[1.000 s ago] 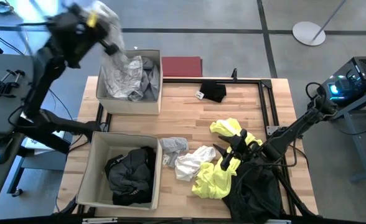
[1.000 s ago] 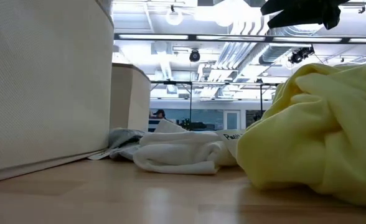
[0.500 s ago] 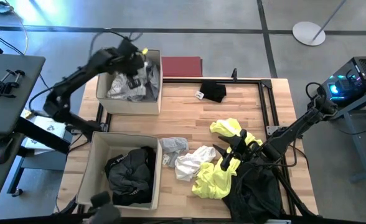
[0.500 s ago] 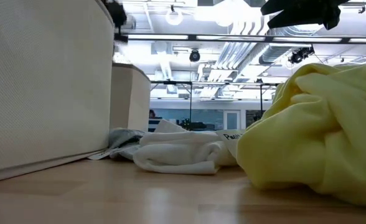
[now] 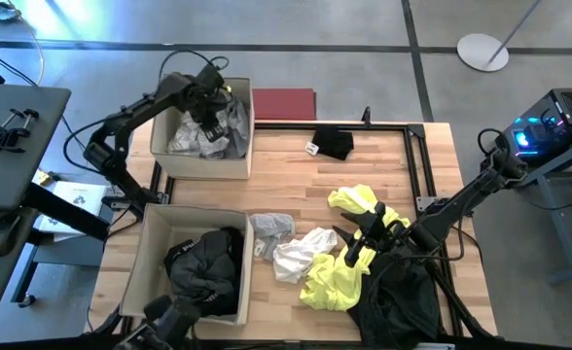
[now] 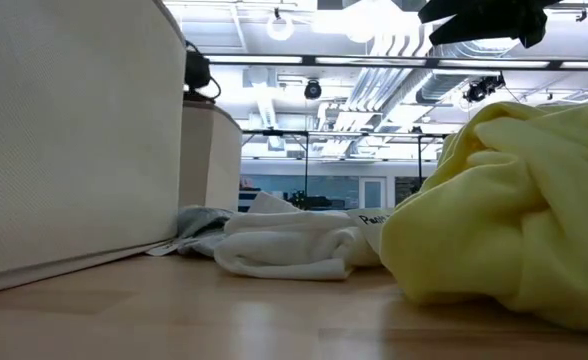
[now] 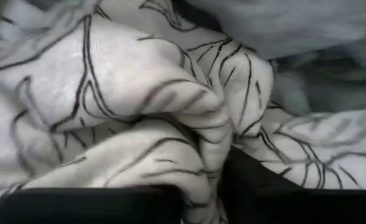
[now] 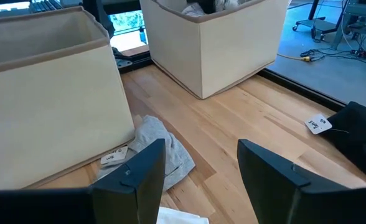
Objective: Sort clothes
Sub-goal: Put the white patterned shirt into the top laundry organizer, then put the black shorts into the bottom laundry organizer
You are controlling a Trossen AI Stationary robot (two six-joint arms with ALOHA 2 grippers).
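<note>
My left gripper (image 5: 211, 109) is down inside the far beige box (image 5: 200, 167), opening to let go of a white garment with thin black lines (image 7: 139, 93) that lies on the light grey and white clothes there. My right gripper (image 5: 362, 241) is open and empty above the neon yellow garment (image 5: 337, 280). On the table lie a light grey garment (image 5: 271, 228), a white one (image 5: 296, 255), a black one with a tag (image 5: 333, 143) and a dark one (image 5: 398, 301). Dark clothes (image 5: 206, 272) fill the near beige box (image 5: 148, 255). My left gripper is letting go of a bunched fold of the white patterned garment (image 7: 198, 165) between its two fingers, coming from above into the box. The rest of the garment lies slack on the clothes in the box. How many layers it has, I cannot tell.
A flat dark red rectangle (image 5: 284, 103) lies behind the table beside the far box. A black metal frame (image 5: 417, 156) runs along the table's far and right sides. Bare wood (image 5: 296, 185) lies between the boxes and the clothes pile.
My left gripper has come down from above the far box's left side into the box, moving toward the table's right. The white patterned garment that hung below it now lies in the box.
</note>
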